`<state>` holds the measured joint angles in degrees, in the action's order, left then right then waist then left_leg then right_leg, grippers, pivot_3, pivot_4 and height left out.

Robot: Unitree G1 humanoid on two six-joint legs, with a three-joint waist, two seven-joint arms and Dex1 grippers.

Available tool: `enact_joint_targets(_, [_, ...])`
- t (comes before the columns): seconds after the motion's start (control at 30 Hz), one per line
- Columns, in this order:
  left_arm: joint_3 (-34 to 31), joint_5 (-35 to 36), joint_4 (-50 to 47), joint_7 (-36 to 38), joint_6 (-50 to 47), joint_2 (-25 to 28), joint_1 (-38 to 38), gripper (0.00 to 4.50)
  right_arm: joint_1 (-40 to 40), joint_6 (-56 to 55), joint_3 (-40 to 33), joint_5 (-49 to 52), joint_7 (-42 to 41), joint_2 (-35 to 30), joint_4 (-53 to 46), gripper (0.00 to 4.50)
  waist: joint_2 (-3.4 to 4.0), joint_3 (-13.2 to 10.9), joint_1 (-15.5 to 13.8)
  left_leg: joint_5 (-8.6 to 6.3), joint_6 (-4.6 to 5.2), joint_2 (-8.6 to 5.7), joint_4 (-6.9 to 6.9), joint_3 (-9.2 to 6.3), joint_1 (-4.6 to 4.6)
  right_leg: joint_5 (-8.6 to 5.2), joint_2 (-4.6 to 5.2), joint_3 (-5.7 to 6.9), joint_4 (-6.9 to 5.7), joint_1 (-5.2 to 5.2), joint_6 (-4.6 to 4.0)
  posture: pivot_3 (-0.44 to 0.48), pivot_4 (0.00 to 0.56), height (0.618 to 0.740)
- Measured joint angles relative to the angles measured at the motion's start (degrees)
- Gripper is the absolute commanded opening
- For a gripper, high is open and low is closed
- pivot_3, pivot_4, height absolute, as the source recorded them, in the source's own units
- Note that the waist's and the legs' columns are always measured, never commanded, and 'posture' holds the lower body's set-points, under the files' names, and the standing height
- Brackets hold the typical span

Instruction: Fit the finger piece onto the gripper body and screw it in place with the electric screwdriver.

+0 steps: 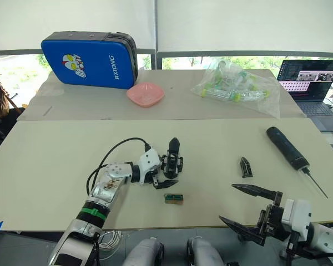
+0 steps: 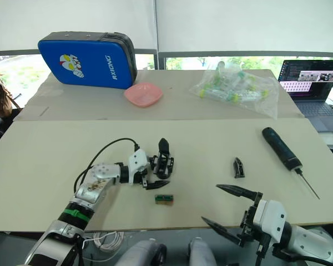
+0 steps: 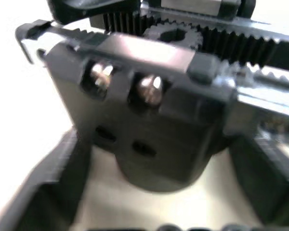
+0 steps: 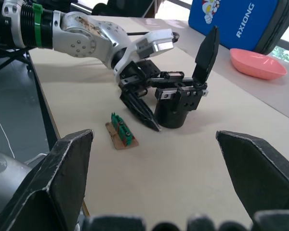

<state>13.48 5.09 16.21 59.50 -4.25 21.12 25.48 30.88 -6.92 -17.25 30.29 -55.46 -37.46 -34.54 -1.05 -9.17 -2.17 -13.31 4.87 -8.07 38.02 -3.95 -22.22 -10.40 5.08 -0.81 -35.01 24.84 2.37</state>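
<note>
My left arm reaches forward across the tabletop (image 1: 55, 149), forearm angled up from the near-left edge, wrist bent toward the centre. The left gripper (image 1: 167, 166) sits at the gripper body (image 1: 172, 163), which stands upright near the middle of the tabletop. One finger (image 4: 208, 48) is beside the body, the other (image 4: 140, 109) lies low along the tabletop at its base; the fingers are apart, straddling the body. Whether they press on it I cannot tell.

My right arm comes in low from the near-right corner. The right gripper (image 1: 245, 210) hovers at the near edge, fingers spread wide, holding nothing.

The left wrist view gives the body (image 3: 144, 115) at close range: two screw heads on the front face, a toothed rack and a gear above them. The right wrist view gives the side profile instead, with a small green-topped block (image 4: 120, 132) lying flat just in front of the body, apart from it.

The finger piece (image 1: 245, 167) lies on the tabletop to the right of the body, well apart from it. The screwdriver (image 1: 288, 149) lies further right, bit pointing toward the near-right.
</note>
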Motion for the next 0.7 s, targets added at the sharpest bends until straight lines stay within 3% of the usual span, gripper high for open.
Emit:
enact_joint_targets(0.17, [-5.07,5.71,-1.26,5.76,2.04,7.32,-5.06,4.44,8.19,1.02,-8.92,2.60,0.23,0.51,-1.00,4.50,0.02,0.01,0.14,-0.02,0.01,0.06,-0.06,0.00,0.03,-0.02,-0.04,-0.03,-0.01,0.16,-0.09,0.000,0.150,0.740])
enact_joint_targets(0.33, [-10.03,14.21,-2.12,17.46,-0.65,16.30,-9.97,4.44,15.60,-0.35,-13.63,2.43,0.93,7.74,-0.06,4.50,0.10,0.02,-0.12,-0.02,0.00,0.09,-0.10,-0.01,0.06,-0.32,0.04,-0.15,-0.02,0.13,0.25,0.000,0.150,0.740])
enact_joint_targets(0.57, [-15.59,23.16,-9.22,18.62,-9.85,18.69,-4.39,4.44,20.14,-1.44,-13.93,-0.64,3.34,13.34,0.64,4.50,0.12,0.01,-0.18,-0.02,0.00,0.08,-0.10,0.00,0.09,-0.41,0.11,-0.14,-0.02,0.08,0.34,0.000,0.150,0.740])
enact_joint_targets(0.7, [-16.59,27.50,-14.69,17.68,-14.86,18.11,-2.29,4.44,16.50,16.90,-13.99,0.38,16.01,7.07,-6.14,4.50,0.19,0.05,1.31,-0.02,-0.03,0.08,-0.10,0.05,0.06,-0.37,0.16,-0.12,-0.13,0.26,0.28,0.000,0.150,0.740])
